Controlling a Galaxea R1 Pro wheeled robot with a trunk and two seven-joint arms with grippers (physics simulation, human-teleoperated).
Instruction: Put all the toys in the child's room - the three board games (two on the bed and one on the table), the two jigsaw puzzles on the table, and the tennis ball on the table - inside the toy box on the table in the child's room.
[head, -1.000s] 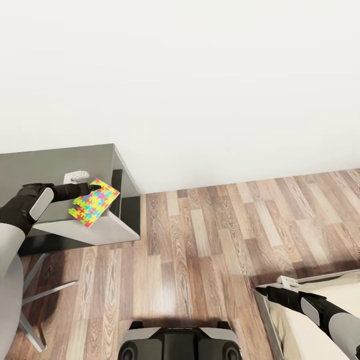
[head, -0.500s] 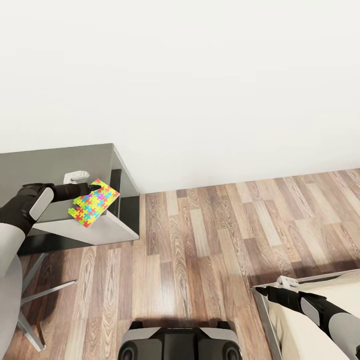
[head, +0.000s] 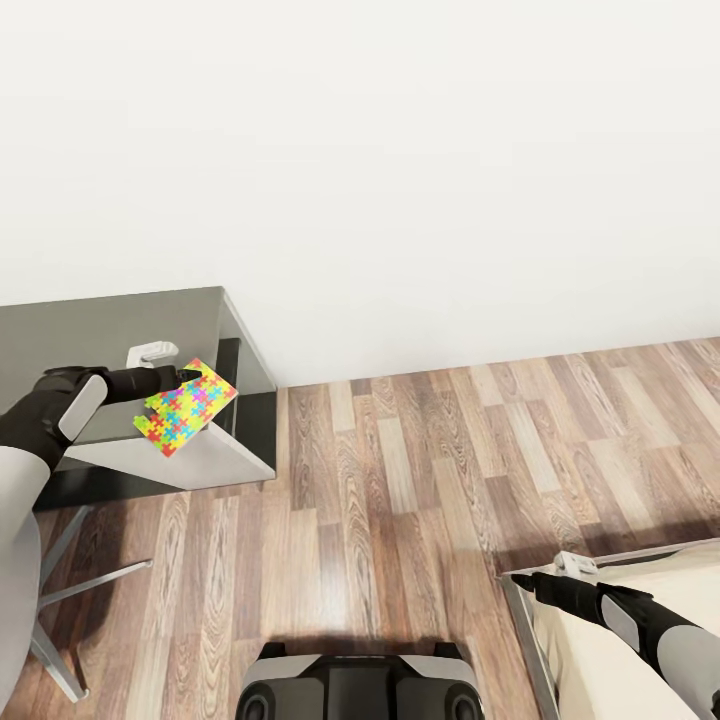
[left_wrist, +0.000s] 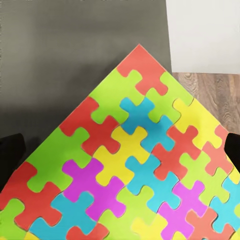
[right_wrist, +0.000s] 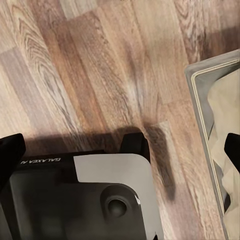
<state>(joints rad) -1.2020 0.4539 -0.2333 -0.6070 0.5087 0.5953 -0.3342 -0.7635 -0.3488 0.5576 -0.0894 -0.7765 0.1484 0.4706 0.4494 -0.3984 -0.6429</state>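
While the left claw (head: 185, 377) is open over one corner of a jigsaw puzzle (head: 184, 407), the flat board rests partly over the end of the grey table (head: 110, 330), above its lower dark cabinet part. From the left wrist camera the puzzle (left_wrist: 130, 165) spreads out from between the two dark fingers, with the dark table surface and a strip of wood floor (left_wrist: 210, 82) beyond it. The toy box is not in sight, and this puzzle is still to be carried to wherever the box stands on the table.

To do that well, the grip matters most. A thin board held by one corner can swing or slip, so the arm ought to move slowly and without jerks, keeping the board about level. Turning the base and head toward the rest of the table first would bring the box into sight before the arm reaches out. The board should come over the box's rim with room to spare, then be lowered flat inside before the fingers let go, so it does not catch a sloping side and slide out.

The right claw (head: 515, 579) hovers above the floor (head: 400, 480) just beside the corner of the bed (head: 640, 580); the right wrist camera shows its fingers at the two sides of the picture with nothing between them, so it reads as open and empty. It is best kept tucked in, away from the bed frame (right_wrist: 200, 100), if the base turns
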